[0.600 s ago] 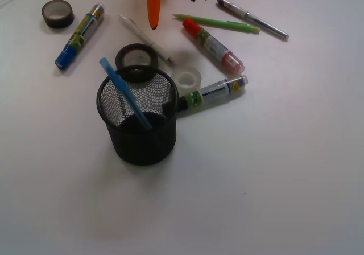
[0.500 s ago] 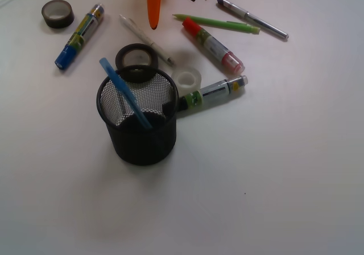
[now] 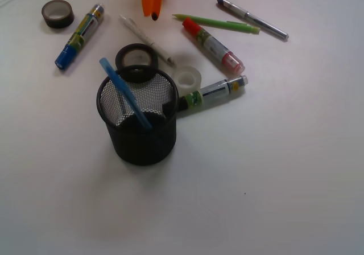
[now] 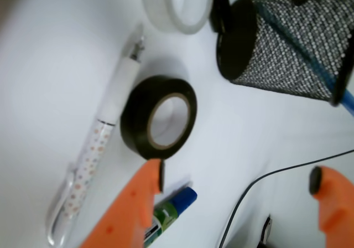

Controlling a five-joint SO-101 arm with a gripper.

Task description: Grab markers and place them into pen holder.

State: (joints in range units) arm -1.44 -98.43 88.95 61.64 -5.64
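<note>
We saw claw [image 4: 235, 195] spread wide, holding nothing | above black tape roll [image 4: 159, 117] | three markers [image 3: 214, 46] lay on tabletop [image 3: 273, 164] | pen holder [image 3: 138, 115] held blue stick [image 3: 124, 92]

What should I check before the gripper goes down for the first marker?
1. Gripper open and empty: ok, the orange fingers stand well apart.
2. Markers in the pen holder: not ok, only a light-blue stick is inside.
3. Blue marker free to grasp: ok, it lies alone.
4. Red marker free: ok, though a green pen lies close.
5. Green marker free: not ok, its end is against the holder and clear tape roll.
6. Gripper lined up over a marker: cannot tell.
</note>
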